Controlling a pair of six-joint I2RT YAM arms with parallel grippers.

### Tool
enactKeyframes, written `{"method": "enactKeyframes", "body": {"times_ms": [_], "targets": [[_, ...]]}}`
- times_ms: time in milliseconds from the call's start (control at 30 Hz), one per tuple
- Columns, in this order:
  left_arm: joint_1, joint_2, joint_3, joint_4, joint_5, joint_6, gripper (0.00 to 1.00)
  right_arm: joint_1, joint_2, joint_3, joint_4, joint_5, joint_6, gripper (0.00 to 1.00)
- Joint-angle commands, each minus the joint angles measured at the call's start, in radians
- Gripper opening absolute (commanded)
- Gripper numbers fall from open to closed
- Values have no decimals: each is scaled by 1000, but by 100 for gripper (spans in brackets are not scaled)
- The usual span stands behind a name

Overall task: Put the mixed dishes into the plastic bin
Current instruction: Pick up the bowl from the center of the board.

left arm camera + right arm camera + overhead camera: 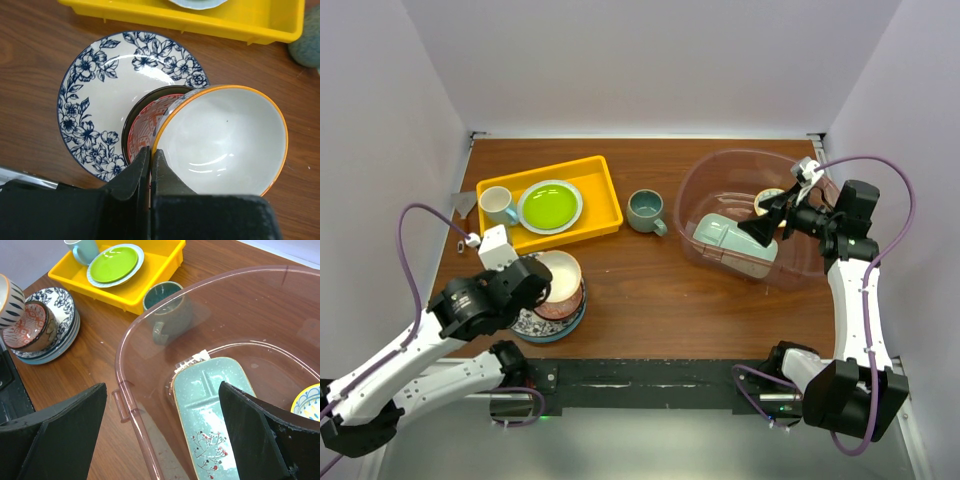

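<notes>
Pinching the rim of a white bowl (225,140) with an orange edge, my left claw (151,154) is clamped on it, one finger (132,175) outside the rim and the other inside. The bowl fills the lower right of the left wrist view, tilted, and covers part of a red-patterned bowl (147,122) that sits on a blue-flowered plate (95,95). I cannot tell whether the held bowl touches the red one.

From above, this stack lies at the lower left of the table (660,290), just below the yellow tray (595,190). That tray holds a green plate (550,206) and a pale blue cup (498,205). A grey-green mug (645,210) stands on the bare wood between the yellow tray and the plastic bin (705,175).

My right claw (162,386) hangs over the bin with its fingers (55,430) spread wide and nothing between them. In the right wrist view the bin's near rim curves through the middle of the frame. A mint-green divided tray (210,420) lies on the bin's floor, between my fingers and lower down. A bowl with a yellow rim (310,402) shows at the right edge, also inside the bin.
</notes>
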Motion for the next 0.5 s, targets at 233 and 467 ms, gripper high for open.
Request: {"method": "enactKeyframes", "body": {"times_ms": [233, 467], "targets": [[-1, -33, 93, 260, 16, 200, 0, -4, -3, 42, -11, -20, -24, 98], [-1, -16, 80, 486, 137, 323, 0, -2, 3, 42, -17, -49, -29, 98]]}}
